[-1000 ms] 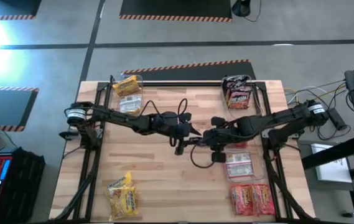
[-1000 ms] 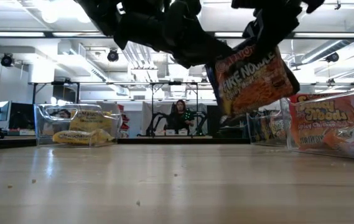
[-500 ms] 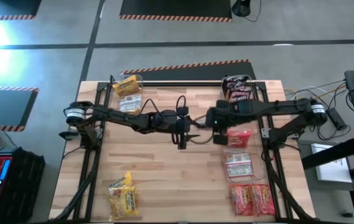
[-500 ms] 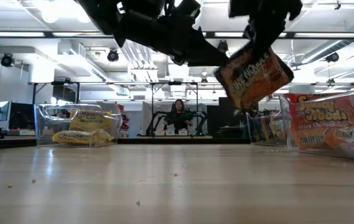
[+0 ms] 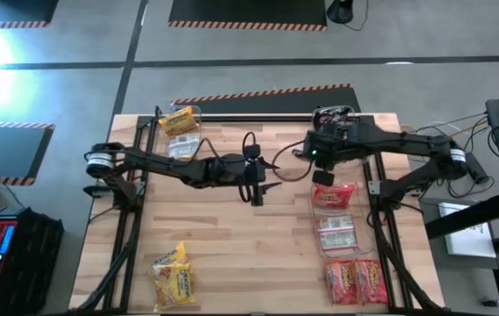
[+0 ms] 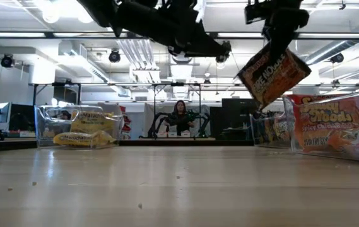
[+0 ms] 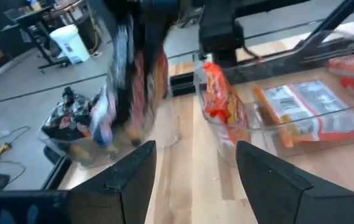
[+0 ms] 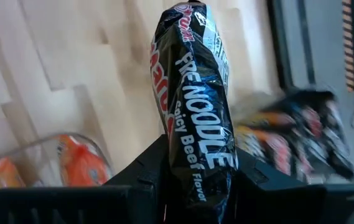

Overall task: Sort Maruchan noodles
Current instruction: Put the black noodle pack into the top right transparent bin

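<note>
One dark Fire Noodle packet (image 8: 195, 93) hanging pinched in right gripper (image 8: 195, 177) above table; left gripper (image 7: 192, 168) hovering mid-table, jaws wide

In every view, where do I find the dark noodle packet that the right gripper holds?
High view: mostly hidden under the right gripper, upper right.
Low view: dark packet hangs top right.
Left wrist view: blurred, upper left.
Right wrist view: centre.
Shared landmark: bin of dark packets.
</note>
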You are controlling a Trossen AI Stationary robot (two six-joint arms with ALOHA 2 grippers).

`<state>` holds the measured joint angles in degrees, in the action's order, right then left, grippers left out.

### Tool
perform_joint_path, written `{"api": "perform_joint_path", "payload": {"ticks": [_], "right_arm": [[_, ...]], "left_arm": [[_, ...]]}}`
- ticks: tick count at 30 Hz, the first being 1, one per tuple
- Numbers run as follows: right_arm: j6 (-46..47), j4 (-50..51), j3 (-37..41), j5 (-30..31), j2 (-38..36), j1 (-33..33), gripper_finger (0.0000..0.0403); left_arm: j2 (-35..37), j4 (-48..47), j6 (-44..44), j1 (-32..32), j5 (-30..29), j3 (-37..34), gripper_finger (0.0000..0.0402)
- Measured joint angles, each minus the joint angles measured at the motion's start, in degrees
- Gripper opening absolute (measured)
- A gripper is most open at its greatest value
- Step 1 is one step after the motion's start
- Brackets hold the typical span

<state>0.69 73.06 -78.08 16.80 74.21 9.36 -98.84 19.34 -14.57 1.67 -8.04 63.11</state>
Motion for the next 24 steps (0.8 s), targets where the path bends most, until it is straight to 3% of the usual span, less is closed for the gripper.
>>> {"api": "perform_joint_path", "payload": {"ticks": [11,24], "right_arm": [[-1.48,12.55,-1.40,3.87,-1.77,11.38,0.0097],[-14.06,9.52,-0.58,-8.14,-1.72,25.43,0.0097]], "left_arm": [[-0.51,-0.21,0.69,0.05,-0.58,-0.63,0.0204],[-0.51,-0.50,1.82,0.04,-0.58,-1.87,0.0204]]}}
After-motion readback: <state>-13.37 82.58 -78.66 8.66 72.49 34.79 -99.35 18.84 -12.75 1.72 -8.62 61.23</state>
